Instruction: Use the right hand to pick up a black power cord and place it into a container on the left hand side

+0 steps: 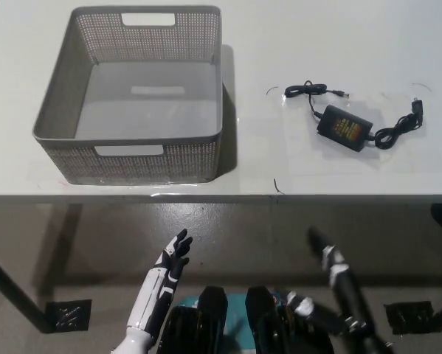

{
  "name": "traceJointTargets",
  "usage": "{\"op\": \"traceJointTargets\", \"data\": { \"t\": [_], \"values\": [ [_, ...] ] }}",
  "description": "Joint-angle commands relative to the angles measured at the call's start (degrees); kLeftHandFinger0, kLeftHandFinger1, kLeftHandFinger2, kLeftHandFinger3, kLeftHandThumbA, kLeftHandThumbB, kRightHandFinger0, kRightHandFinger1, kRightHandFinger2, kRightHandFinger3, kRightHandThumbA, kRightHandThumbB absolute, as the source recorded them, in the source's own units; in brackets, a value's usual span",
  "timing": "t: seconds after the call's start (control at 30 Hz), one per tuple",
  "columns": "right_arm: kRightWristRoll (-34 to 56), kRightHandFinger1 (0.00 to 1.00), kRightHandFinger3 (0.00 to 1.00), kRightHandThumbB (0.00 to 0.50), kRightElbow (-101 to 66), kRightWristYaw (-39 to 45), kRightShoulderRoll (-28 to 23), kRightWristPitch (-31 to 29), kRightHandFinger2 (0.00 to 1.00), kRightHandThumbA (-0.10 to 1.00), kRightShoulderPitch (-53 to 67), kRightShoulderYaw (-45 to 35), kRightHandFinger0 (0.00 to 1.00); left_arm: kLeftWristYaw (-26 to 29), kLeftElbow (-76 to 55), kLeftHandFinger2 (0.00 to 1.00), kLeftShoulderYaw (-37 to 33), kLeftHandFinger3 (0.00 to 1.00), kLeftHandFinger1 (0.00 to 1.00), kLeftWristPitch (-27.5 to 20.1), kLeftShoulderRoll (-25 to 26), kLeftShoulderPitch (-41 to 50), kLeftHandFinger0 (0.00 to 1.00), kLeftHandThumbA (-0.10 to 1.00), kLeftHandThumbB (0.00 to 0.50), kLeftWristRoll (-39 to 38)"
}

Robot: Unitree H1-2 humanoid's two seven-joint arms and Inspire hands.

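Below the table edge, nearest the camera: white left hand (173, 259) raised, fingers spread, holding nothing; black right hand (325, 251) also low and clear of the table, finger state impossible to tell.

On the white table (294, 158), right of centre: black power cord (345, 127), rigid adapter brick with thin limp leads coiled at either side. Probably light; leads likely to trail and snag. Best grasped across the brick.

Further left and back: grey perforated container (136, 147), empty, open-topped, well apart from the cord. Floor dark beneath.
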Motion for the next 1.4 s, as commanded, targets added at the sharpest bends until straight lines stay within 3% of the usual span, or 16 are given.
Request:
{"op": "traceJointTargets", "data": {
  "t": [0.0,0.23,0.3,0.37,0.5,0.6,0.73,0.9,1.0,1.23,1.37],
  "values": [
    [2.75,1.00,1.00,0.363,-12.44,-2.29,-0.81,-2.22,1.00,1.00,-2.22,-5.26,1.00,0.83,-2.36,1.00,0.28,1.00,1.00,-2.45,0.13,-1.18,1.00,1.00,0.008,0.78],
    [-2.16,1.00,1.00,0.370,-24.01,-4.15,-1.01,0.72,1.00,1.00,-6.23,-10.71,1.00,0.59,-2.73,1.00,0.32,1.00,1.00,-2.13,0.33,-1.17,1.00,1.00,0.000,0.92],
    [-4.27,1.00,1.00,0.346,-26.29,-4.05,-1.51,2.39,1.00,1.00,-7.75,-11.86,1.00,0.72,-2.75,1.00,0.36,1.00,1.00,-2.17,0.30,-1.22,1.00,1.00,0.000,1.07],
    [-4.85,1.00,1.00,0.379,-28.62,-2.59,-3.10,6.23,1.00,1.00,-10.31,-12.82,1.00,0.70,-2.64,1.00,0.36,1.00,1.00,-2.43,0.28,-1.20,1.00,1.00,0.000,0.94],
    [-4.97,1.00,1.00,0.367,-28.12,-0.08,-7.55,11.87,1.00,1.00,-15.91,-13.89,1.00,0.74,-2.51,1.00,0.17,1.00,1.00,-2.51,0.30,-0.60,1.00,1.00,0.006,1.34],
    [-5.43,1.00,1.00,0.432,-25.81,2.31,-11.75,16.96,1.00,1.00,-21.25,-13.76,1.00,0.28,-2.69,1.00,0.21,1.00,1.00,-1.91,0.17,-0.41,1.00,1.00,0.017,0.46],
    [-11.83,1.00,1.00,0.463,-20.77,4.69,-16.94,22.92,1.00,0.96,-28.69,-11.28,1.00,0.23,-2.55,1.00,0.05,1.00,1.00,-2.08,0.32,-0.49,1.00,1.00,0.002,0.80],
    [-18.30,1.00,1.00,0.494,-13.30,8.47,-22.25,29.12,1.00,0.73,-38.57,-6.29,1.00,0.16,-2.76,1.00,0.00,1.00,1.00,-2.02,0.35,-0.39,1.00,1.00,0.015,0.75],
    [-21.59,1.00,1.00,0.500,-7.98,11.49,-24.27,33.18,1.00,0.71,-43.94,-1.83,1.00,0.24,-3.20,1.00,-0.03,1.00,1.00,-2.30,0.43,0.51,1.00,1.00,0.006,0.84],
    [-25.20,1.00,1.00,0.500,4.57,13.61,-26.34,33.82,1.00,0.79,-50.44,5.35,1.00,0.17,-2.48,1.00,-1.01,1.00,1.00,-4.17,-0.02,2.60,1.00,1.00,0.022,0.77],
    [-26.87,1.00,1.00,0.500,14.19,13.50,-25.86,32.59,1.00,0.70,-53.88,9.57,1.00,-0.17,-3.17,1.00,-1.29,1.00,1.00,-3.62,0.07,3.57,1.00,1.00,0.021,0.64]
  ]
}}
